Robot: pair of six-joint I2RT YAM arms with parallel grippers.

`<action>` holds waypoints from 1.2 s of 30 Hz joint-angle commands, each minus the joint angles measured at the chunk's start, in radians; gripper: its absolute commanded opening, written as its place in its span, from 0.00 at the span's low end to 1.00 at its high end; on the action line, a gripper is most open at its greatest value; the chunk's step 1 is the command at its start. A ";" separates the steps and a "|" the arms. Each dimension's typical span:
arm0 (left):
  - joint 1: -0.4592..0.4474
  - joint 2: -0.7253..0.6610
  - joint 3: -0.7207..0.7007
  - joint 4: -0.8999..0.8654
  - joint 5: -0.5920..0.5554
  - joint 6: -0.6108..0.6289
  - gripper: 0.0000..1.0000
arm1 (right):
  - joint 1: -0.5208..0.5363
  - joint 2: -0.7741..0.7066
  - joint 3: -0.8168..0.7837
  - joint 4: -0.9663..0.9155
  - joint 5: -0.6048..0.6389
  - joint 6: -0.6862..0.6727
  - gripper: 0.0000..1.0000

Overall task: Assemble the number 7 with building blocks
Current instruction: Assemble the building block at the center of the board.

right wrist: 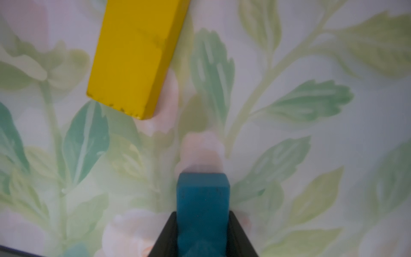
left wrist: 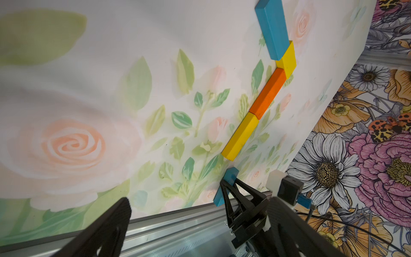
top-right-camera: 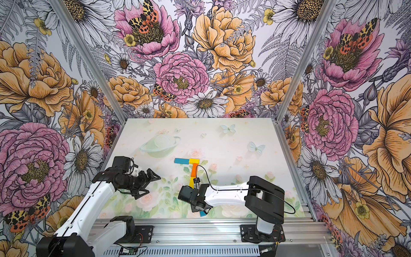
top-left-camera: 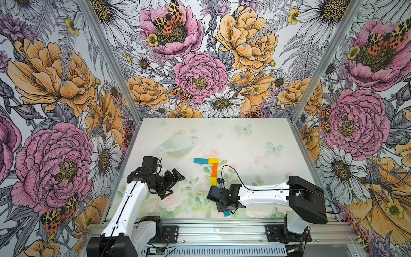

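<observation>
Nearest, by the front edge of the table [top-left-camera: 255, 138], your right gripper [right wrist: 202, 222] is clamped on a blue block [right wrist: 202, 195], apart from the stem's end. Your left gripper [top-left-camera: 172, 185] hangs wide open, holding nothing. Farther in, mid-table, the number 7 [top-right-camera: 193, 170]: yellow block [top-left-camera: 213, 181], orange block [top-left-camera: 214, 170], then short yellow block [top-left-camera: 213, 161] touching second blue block [top-left-camera: 200, 161] as top bar.

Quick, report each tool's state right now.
Left tool: open, holding nothing.
Right tool: shut on the blue block.
</observation>
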 commanded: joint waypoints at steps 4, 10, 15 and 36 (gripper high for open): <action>0.010 0.001 -0.009 0.009 0.002 -0.010 0.99 | 0.082 0.100 0.250 -0.078 0.024 0.234 0.29; 0.011 -0.001 -0.012 0.009 0.017 -0.006 0.99 | 0.087 0.185 0.309 -0.078 0.029 0.443 0.30; 0.009 0.002 -0.015 0.009 0.030 0.004 0.99 | 0.082 0.188 0.265 -0.076 0.032 0.540 0.32; 0.009 -0.007 -0.017 0.009 0.044 0.004 0.99 | -0.017 0.173 0.204 -0.070 -0.017 0.475 0.36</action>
